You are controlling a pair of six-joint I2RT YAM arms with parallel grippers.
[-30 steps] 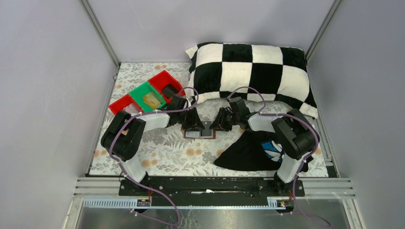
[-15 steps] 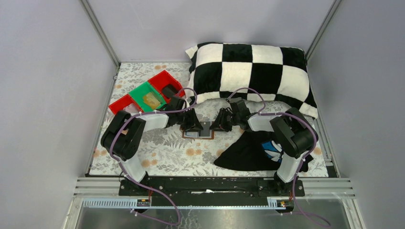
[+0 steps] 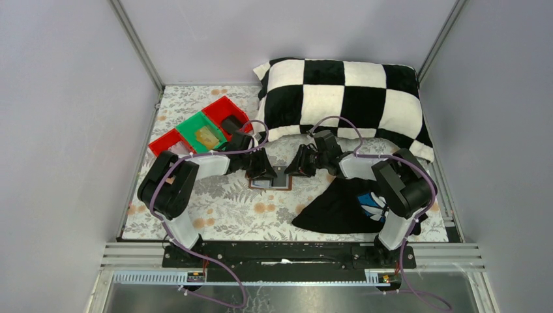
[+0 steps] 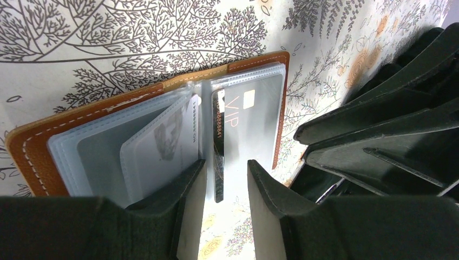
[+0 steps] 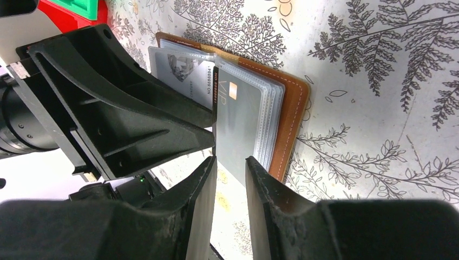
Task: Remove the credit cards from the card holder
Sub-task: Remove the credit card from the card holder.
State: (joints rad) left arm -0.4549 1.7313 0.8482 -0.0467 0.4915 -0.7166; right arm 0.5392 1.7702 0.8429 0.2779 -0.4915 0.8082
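The card holder [image 3: 271, 181] lies open on the floral tablecloth between both grippers, its brown rim [image 4: 32, 151] framing clear sleeves. A grey VIP card [image 4: 254, 122] sits in the right sleeve and a pale blue-grey card [image 4: 162, 143] in the left. My left gripper [image 4: 226, 181] is open with a narrow gap over the wallet's middle fold. My right gripper [image 5: 231, 169] is open, its tips at the near edge of the VIP card [image 5: 243, 124]. A beige-orange card [image 3: 207, 136] lies in the green tray [image 3: 190, 125].
A checkered pillow [image 3: 345, 98] fills the back right. Red trays [image 3: 225, 107] flank the green one at the back left. A black cloth with blue-white print [image 3: 339, 205] lies under my right arm. My two grippers nearly touch over the wallet.
Both grippers and the wallet have shifted slightly to the left. My right gripper has moved a little to the left.
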